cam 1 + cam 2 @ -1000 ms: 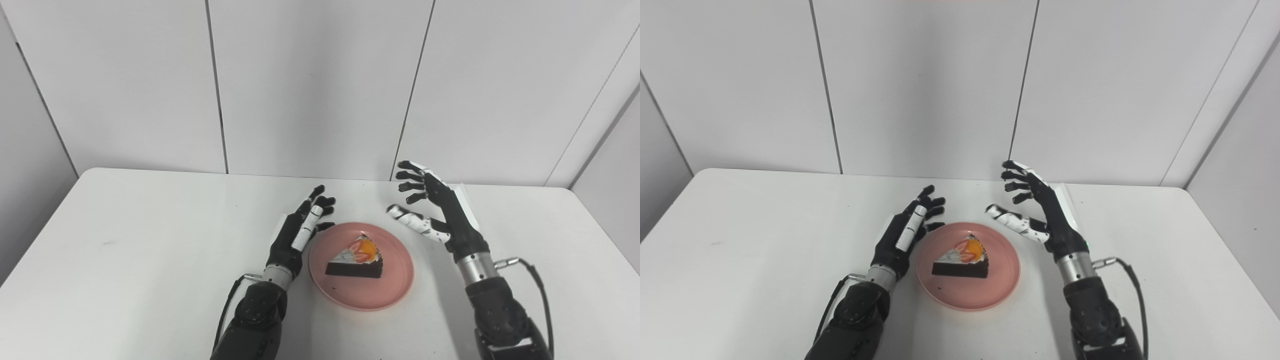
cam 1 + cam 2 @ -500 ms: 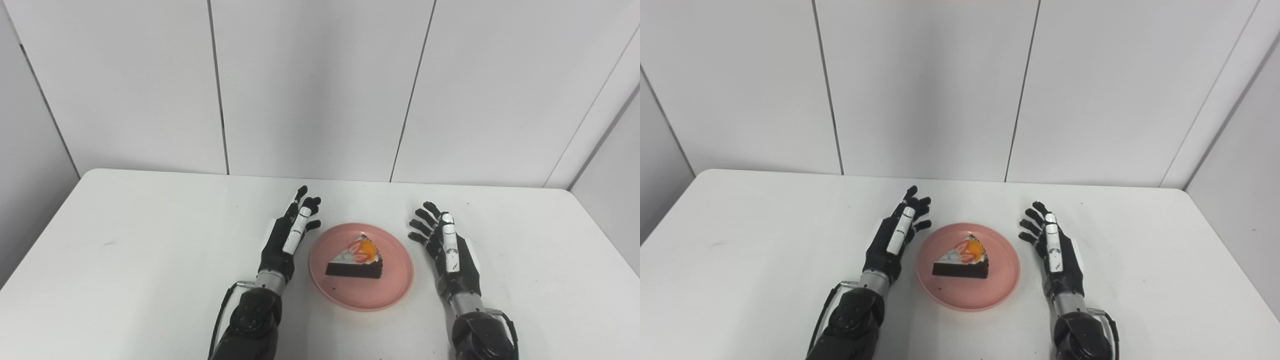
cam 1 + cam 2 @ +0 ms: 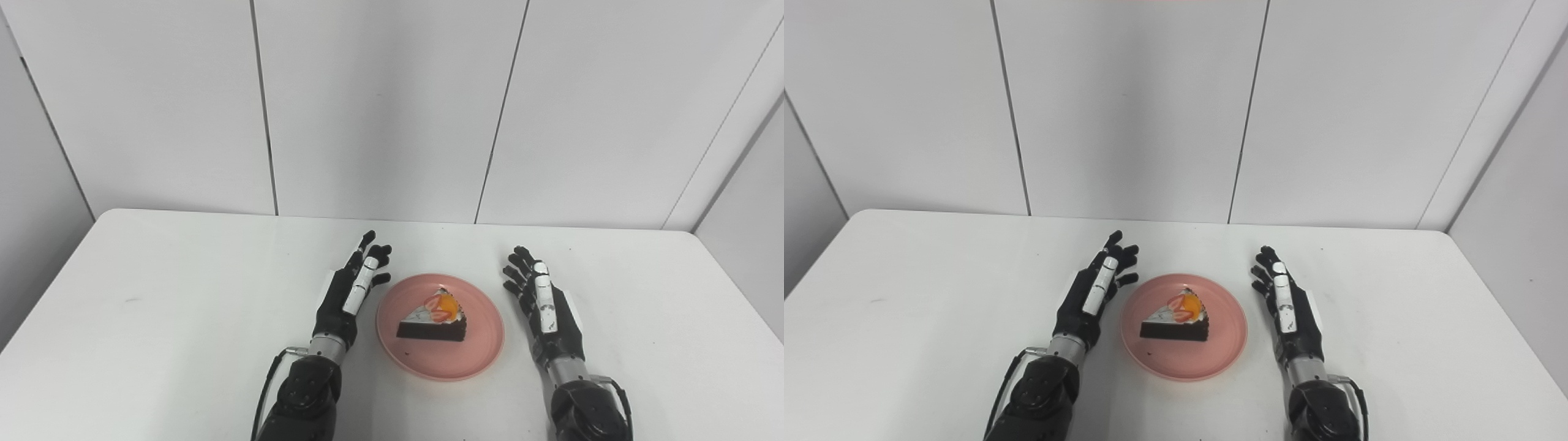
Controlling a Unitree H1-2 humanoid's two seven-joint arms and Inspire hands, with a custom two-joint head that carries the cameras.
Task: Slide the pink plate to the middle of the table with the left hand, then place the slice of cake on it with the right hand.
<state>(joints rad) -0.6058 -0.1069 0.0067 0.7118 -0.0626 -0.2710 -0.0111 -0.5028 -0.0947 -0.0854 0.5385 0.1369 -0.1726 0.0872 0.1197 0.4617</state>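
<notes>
The pink plate [image 3: 478,355] lies on the white table [image 3: 153,318], near its middle and towards the front. On the plate sits the slice of cake [image 3: 432,320], dark chocolate with white cream, strawberry and an orange piece on top. My left hand [image 3: 350,293] rests just left of the plate, open, fingers stretched forward, holding nothing. My right hand [image 3: 542,302] rests just right of the plate, also open and empty. Neither hand touches the plate or the cake.
White wall panels [image 3: 380,104] stand right behind the table's far edge. A small dark speck lies on the plate in front of the cake. The table's right edge [image 3: 735,288] runs close to a grey side wall.
My right hand came down from a raised pose beyond the plate and now lies low beside the plate's right rim. My left hand drew back a little. Plate and cake stayed put.
</notes>
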